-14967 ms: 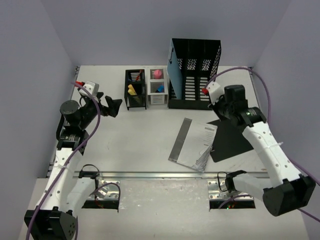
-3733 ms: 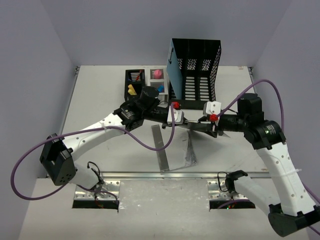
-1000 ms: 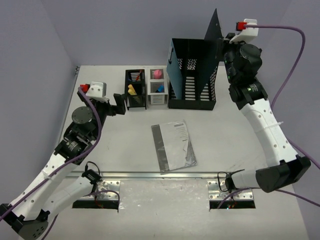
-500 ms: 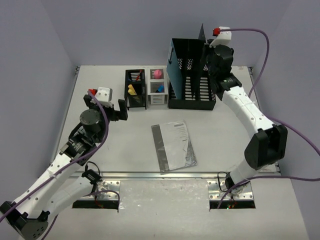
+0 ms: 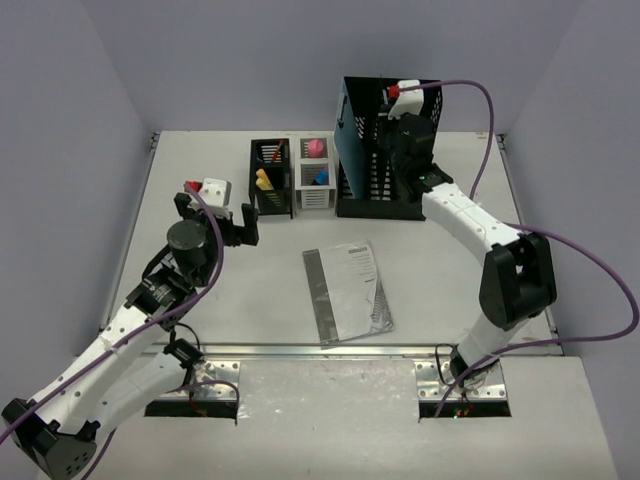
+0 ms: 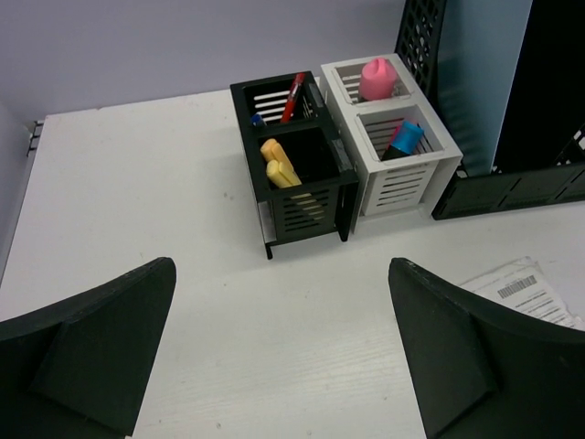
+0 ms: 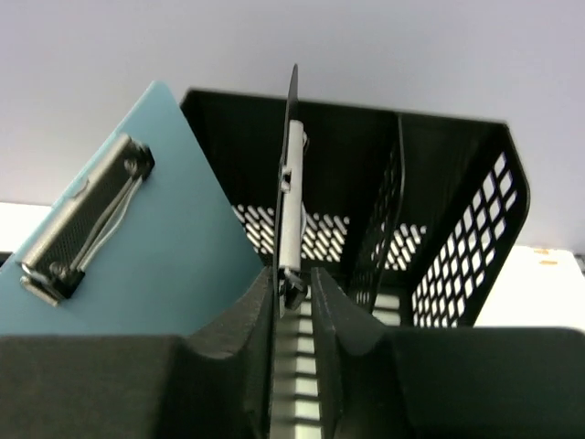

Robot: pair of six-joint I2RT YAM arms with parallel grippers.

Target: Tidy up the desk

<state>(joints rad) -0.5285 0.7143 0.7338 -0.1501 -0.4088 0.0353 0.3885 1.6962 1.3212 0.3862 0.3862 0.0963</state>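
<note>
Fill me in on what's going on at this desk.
The right gripper is opening around a black clipboard, letting it go upright in the black file rack at the back of the desk, next to a blue clipboard already standing there. The left gripper hangs open and empty in front of the pen holders. A paper booklet lies flat on the desk, untouched.

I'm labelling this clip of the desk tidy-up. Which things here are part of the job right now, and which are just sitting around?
In the job:
black clipboard, being let go edge-on by the right gripper at the rack
booklet, loose on the desk

Just there:
blue clipboard in the rack
black pen holder
white pen holder
left gripper, open
</note>
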